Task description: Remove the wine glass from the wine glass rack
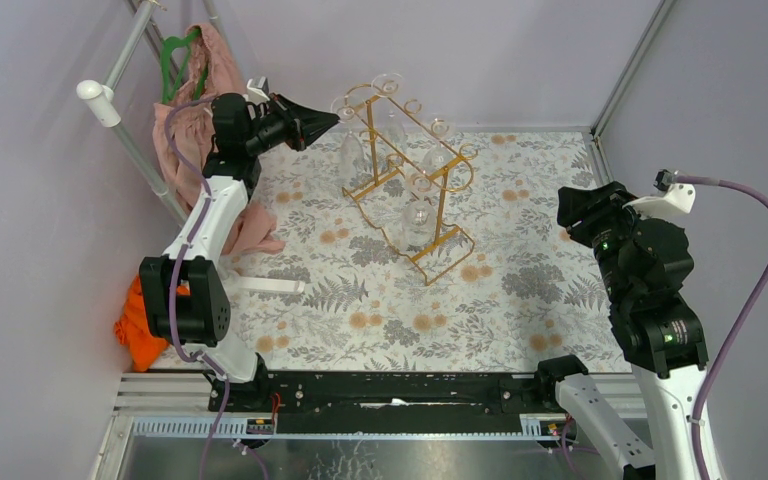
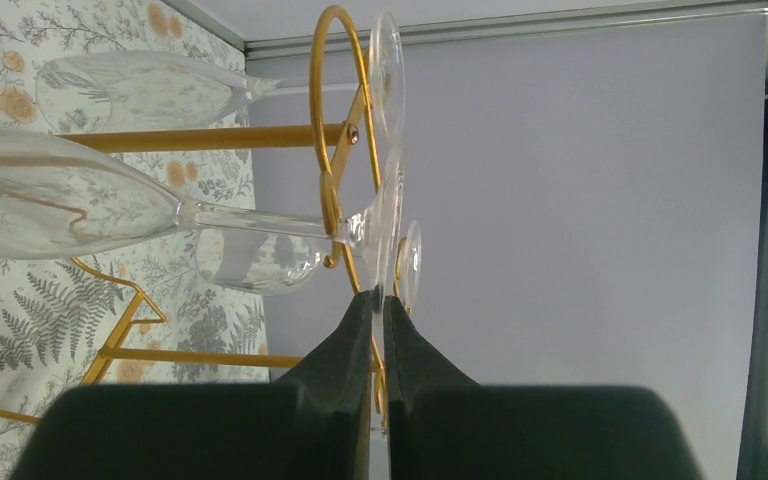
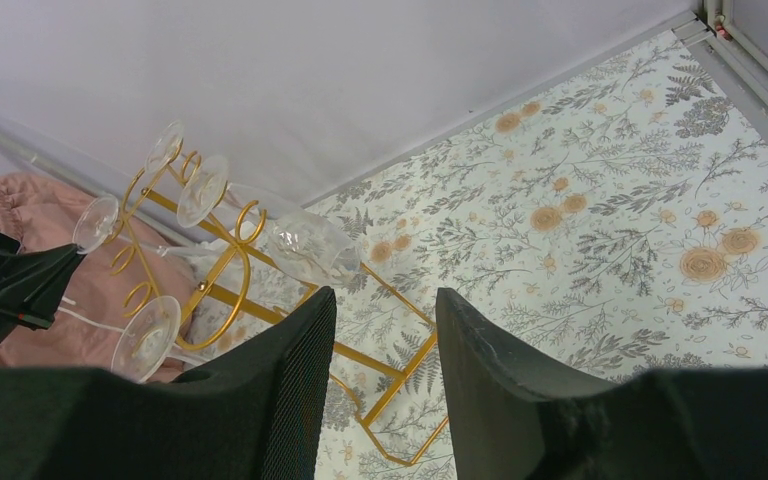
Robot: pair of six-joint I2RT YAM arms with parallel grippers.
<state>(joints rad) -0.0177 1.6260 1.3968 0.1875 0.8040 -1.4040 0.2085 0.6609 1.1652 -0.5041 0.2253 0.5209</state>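
The gold wire wine glass rack [image 1: 442, 205] stands at the back middle of the floral table and holds several clear glasses hanging upside down. My left gripper [image 1: 334, 118] is at the rack's left end, its jaws shut on the rim of the foot of a wine glass [image 1: 351, 152]. In the left wrist view the gripper [image 2: 377, 298] pinches that foot edge, and the wine glass [image 2: 70, 205] hangs upside down from the rack [image 2: 210, 138] with its stem in a loop. My right gripper [image 1: 572, 212] is open and empty, well right of the rack [image 3: 400, 378].
A pink cloth [image 1: 195, 130] hangs on a grey pole stand at the back left, close behind my left arm. An orange cloth [image 1: 135, 325] lies at the left table edge. Grey walls close in the back and both sides.
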